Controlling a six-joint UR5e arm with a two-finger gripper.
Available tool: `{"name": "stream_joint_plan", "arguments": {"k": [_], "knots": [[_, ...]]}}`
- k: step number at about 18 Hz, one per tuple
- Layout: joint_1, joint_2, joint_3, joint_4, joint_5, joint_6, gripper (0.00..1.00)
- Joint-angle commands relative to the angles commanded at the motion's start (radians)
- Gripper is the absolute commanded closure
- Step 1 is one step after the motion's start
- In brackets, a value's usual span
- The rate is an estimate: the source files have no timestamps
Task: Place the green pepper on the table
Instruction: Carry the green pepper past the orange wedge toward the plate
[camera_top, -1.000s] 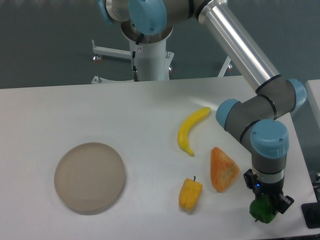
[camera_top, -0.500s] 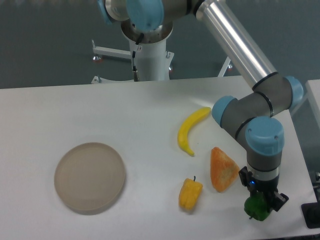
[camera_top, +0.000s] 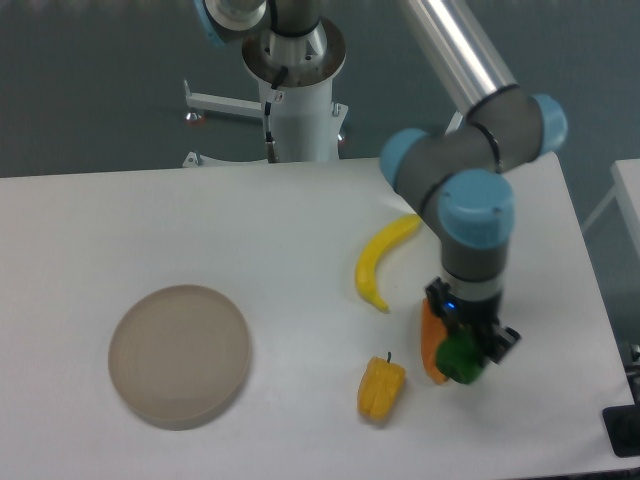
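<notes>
The green pepper is small, glossy and dark green. My gripper is shut on it and holds it above the white table, right over the orange wedge-shaped object, which it partly hides. The arm comes down from the upper right, wrist pointing down. The fingertips are mostly hidden by the pepper.
A curved yellow banana lies left of the wrist. A yellow pepper sits at the front, left of the gripper. A round beige-grey plate lies at the left. The robot base stands at the back.
The arm has moved left and up with the green pepper, from near the table's front right corner to over the orange object. The pepper now hangs higher.
</notes>
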Motion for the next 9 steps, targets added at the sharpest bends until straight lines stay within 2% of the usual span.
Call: {"name": "stream_joint_plan", "arguments": {"k": [5,9], "knots": [[-0.054,0.060,-0.120,0.011,-0.002,-0.126,0.58],[-0.103,0.062,-0.183,0.095,-0.012,-0.342,0.58]]}}
